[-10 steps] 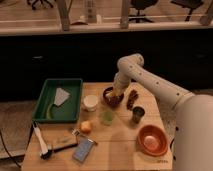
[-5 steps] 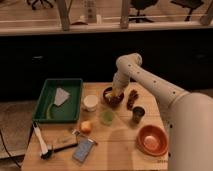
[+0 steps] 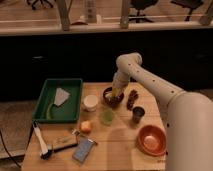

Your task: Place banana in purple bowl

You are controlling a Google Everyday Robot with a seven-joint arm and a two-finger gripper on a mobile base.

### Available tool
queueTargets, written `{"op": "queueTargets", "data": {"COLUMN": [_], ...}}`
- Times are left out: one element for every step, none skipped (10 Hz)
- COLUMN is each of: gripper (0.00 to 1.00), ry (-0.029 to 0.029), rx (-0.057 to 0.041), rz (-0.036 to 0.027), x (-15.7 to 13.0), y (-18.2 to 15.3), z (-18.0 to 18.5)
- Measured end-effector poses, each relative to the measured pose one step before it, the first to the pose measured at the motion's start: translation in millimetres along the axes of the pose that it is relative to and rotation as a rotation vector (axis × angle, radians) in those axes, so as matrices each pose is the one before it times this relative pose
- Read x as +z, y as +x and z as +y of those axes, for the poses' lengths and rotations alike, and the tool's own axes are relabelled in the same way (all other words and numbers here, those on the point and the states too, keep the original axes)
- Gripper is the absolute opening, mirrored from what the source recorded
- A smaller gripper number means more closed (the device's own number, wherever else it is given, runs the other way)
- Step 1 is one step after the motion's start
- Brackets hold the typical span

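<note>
The purple bowl stands in the middle of the wooden table, right of a white cup. My gripper hangs straight down over the bowl's middle, above its rim. The banana, a small yellow piece, shows at the gripper's tip, over or inside the bowl. I cannot tell whether it rests in the bowl or is still held.
A green tray with a grey piece lies at the left. A white cup, a green cup, a dark cup, an orange fruit, a brown item and an orange bowl surround the bowl. A brush and blue packet lie front left.
</note>
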Motion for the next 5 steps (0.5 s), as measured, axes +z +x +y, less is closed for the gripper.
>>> {"op": "queueTargets", "data": {"gripper": [0.8,0.8,0.8,0.8,0.8], "ry": [-0.00045,-0.00082,-0.00017,-0.00026,-0.00051], "rx": [-0.00317,-0.00073,-0.00045,-0.00182,-0.00122], "rz": [-0.00154,-0.0002,-0.00038,-0.00093,0.00062], "x": [0.09,0.37,-0.1,0.14,-0.04], "y": [-0.34,0.31,0.55,-0.44,-0.04], "z": [-0.04,0.7,0.9,0.13,-0.36]}}
